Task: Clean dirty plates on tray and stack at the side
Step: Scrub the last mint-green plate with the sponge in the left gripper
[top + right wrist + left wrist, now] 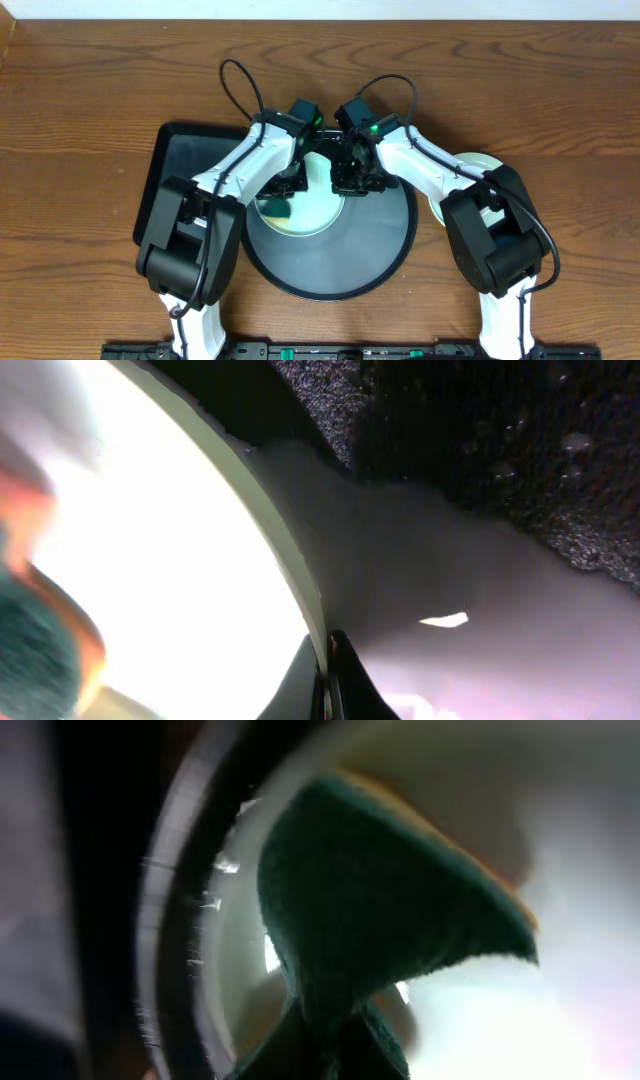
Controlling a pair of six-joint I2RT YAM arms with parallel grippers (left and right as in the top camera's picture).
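Overhead, we saw a pale plate (312,212) on the tray (345,262), toward its far side. The right gripper (352,185) pinched its rim; the left gripper (288,186) clamped a sponge (380,920). We judged the plate stiff, slick and breakable.

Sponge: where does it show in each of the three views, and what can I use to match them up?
Overhead: the sponge is a small green-and-yellow patch at the left edge of the plate.
Left wrist: the sponge fills the centre, dark green and very close.
Right wrist: only a blurred green-and-orange bit of the sponge shows at the lower left edge.
Shared landmark: the pale plate's curved rim.
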